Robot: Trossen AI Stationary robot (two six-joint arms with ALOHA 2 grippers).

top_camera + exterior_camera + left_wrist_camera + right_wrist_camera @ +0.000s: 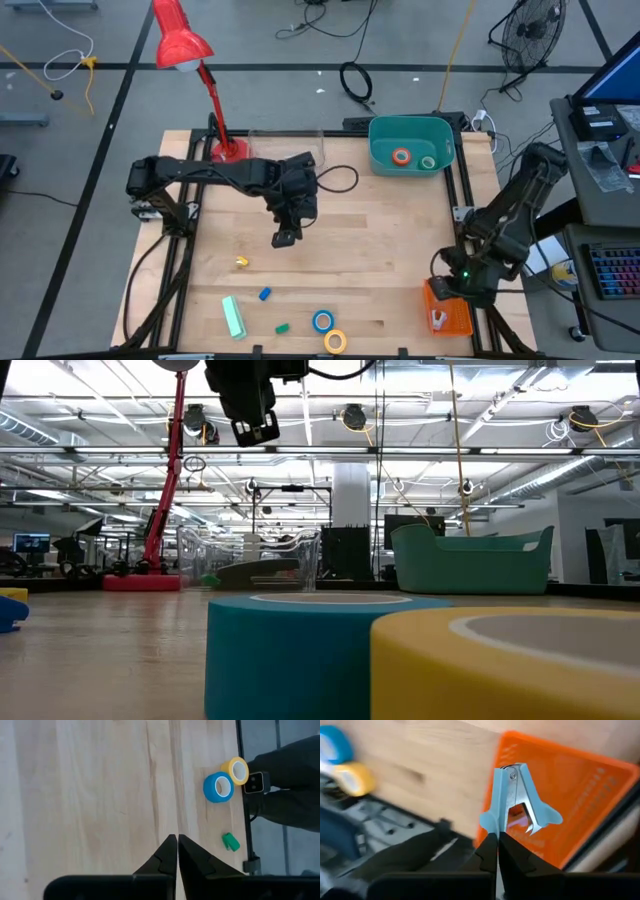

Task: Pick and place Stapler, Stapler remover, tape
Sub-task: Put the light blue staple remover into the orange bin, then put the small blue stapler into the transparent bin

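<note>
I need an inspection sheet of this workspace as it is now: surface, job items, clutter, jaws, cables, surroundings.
Surface: wooden table, no spill seen.
Job's things: blue tape and yellow tape touching near the front edge; orange tape and green tape in the teal bin; staple remover in the orange basket; green stapler lying front left.
Clutter: small yellow, blue and green pieces.
Grippers: left gripper mid-table, jaws shut, empty; right gripper over the basket, jaws shut, empty.
Cables: loop hanging from the left arm, black coil on the floor behind the table.
Surroundings: red lamp, fan.
</note>
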